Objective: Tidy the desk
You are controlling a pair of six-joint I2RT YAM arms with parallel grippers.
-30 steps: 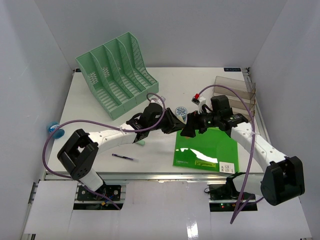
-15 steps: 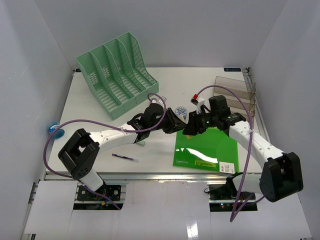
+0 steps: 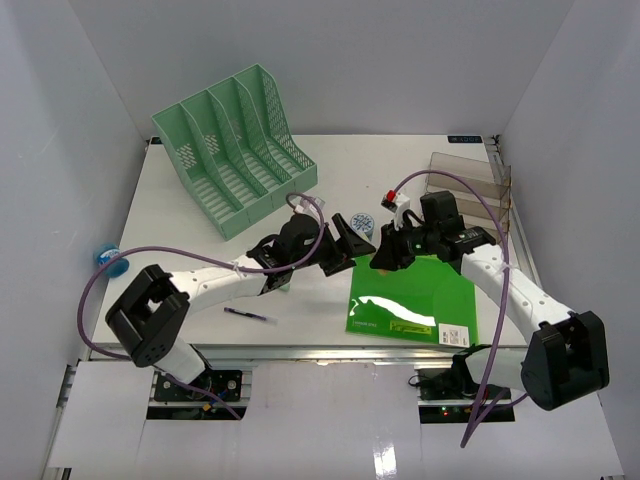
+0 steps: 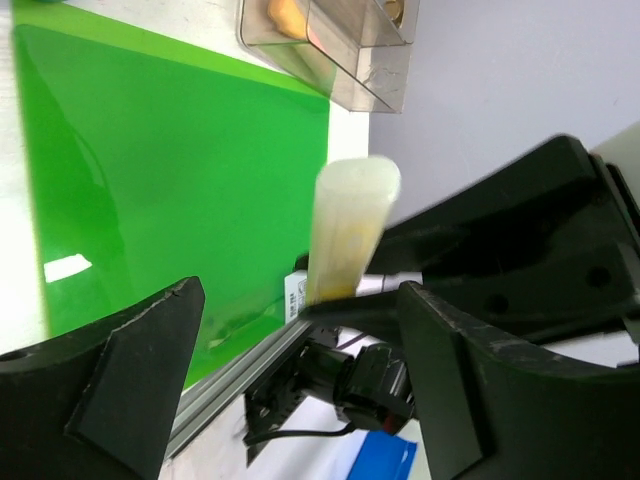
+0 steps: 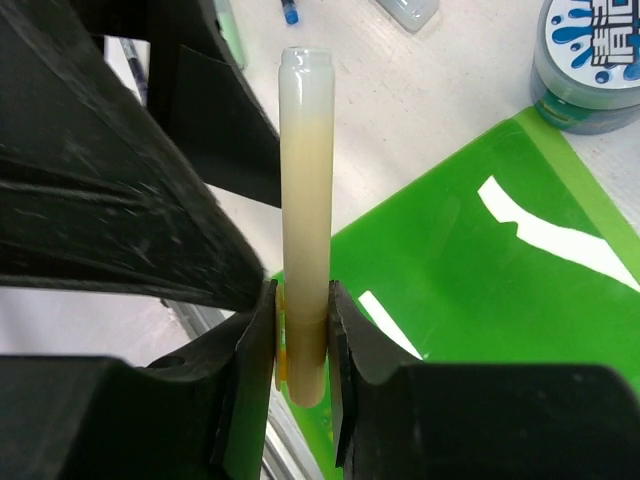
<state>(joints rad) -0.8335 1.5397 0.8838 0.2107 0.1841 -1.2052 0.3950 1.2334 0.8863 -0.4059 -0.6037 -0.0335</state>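
Note:
My right gripper (image 5: 303,330) is shut on a cream-coloured tube (image 5: 305,200) and holds it by its lower end, above the back left corner of a green folder (image 5: 480,280). In the top view the right gripper (image 3: 385,256) hangs over the middle of the white desk (image 3: 200,285), nose to nose with my left gripper (image 3: 350,240). The left gripper (image 4: 300,330) stands open, its fingers (image 4: 130,370) spread on either side of the tube (image 4: 345,235) without touching it.
A mint file rack (image 3: 235,150) stands at the back left, and a clear organiser (image 3: 470,185) at the back right. A round blue-and-white tin (image 3: 362,222) sits just behind the grippers. A dark pen (image 3: 245,314) lies near the front rail. The green folder (image 3: 415,295) lies front right.
The right gripper has closed on the tube. The left gripper has opened and let it go.

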